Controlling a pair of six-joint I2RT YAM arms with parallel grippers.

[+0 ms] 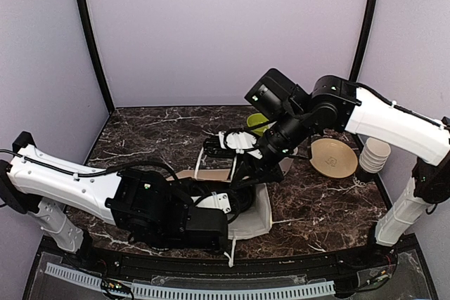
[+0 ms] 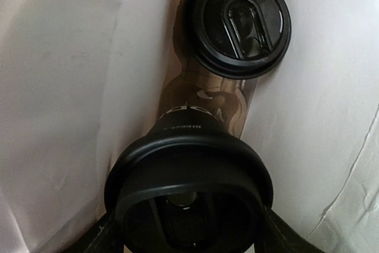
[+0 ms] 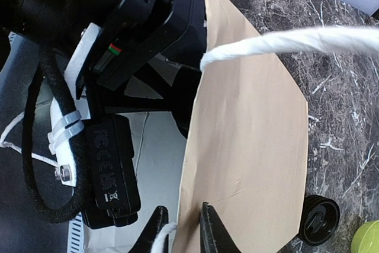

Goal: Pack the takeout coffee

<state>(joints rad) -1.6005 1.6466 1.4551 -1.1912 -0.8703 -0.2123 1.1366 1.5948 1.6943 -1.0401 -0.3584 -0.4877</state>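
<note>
Jaws of the left gripper (image 2: pixel 189 238) stood wide, clamped on the lid end of the near takeout coffee (image 2: pixel 189 158), inside the paper bag (image 2: pixel 59 87). Small white writing on this cup's black wall was too blurred to read. The far takeout coffee (image 2: pixel 240 22), lid on, was deeper in the same bag, apart from the first. The right gripper (image 3: pixel 182 229) pinched the bag's edge beside the white cord handle (image 3: pixel 284 42). On the left arm's black camera housing (image 3: pixel 109 164), the marks FC and CE could be read.
</note>
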